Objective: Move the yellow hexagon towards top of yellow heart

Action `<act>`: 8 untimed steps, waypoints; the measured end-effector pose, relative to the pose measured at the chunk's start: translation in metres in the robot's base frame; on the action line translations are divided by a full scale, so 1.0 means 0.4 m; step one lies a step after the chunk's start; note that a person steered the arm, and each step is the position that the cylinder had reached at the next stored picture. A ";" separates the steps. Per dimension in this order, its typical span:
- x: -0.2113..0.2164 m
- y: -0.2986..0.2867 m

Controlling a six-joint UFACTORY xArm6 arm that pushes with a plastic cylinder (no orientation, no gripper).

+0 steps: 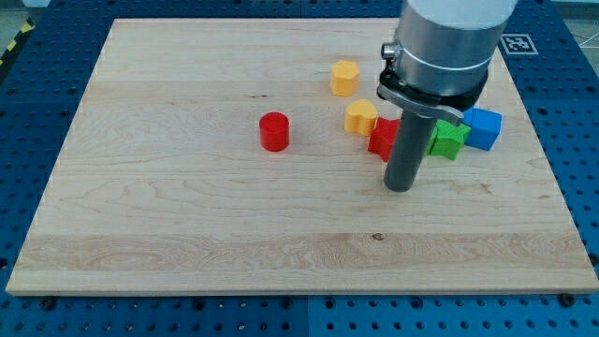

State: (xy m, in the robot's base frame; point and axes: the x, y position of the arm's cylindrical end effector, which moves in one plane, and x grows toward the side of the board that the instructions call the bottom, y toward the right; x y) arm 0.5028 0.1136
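The yellow hexagon (344, 77) sits near the view's top, right of centre. The yellow heart (360, 117) lies just below it and slightly to the right, with a small gap between them. My tip (401, 187) rests on the board below and to the right of the heart, well below the hexagon. The dark rod rises from the tip and partly hides a red block (382, 138) that touches the heart's lower right side.
A red cylinder (274, 131) stands left of the heart. A green block (448, 139) and a blue cube (483, 128) sit right of the rod. The arm's grey body (447, 42) fills the view's top right. The wooden board (187, 225) lies on a blue perforated table.
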 end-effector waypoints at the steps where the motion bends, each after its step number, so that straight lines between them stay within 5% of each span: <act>1: -0.039 -0.017; 6: -0.422 -0.127; 8: -0.469 -0.257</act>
State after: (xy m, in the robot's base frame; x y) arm 0.3154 0.0106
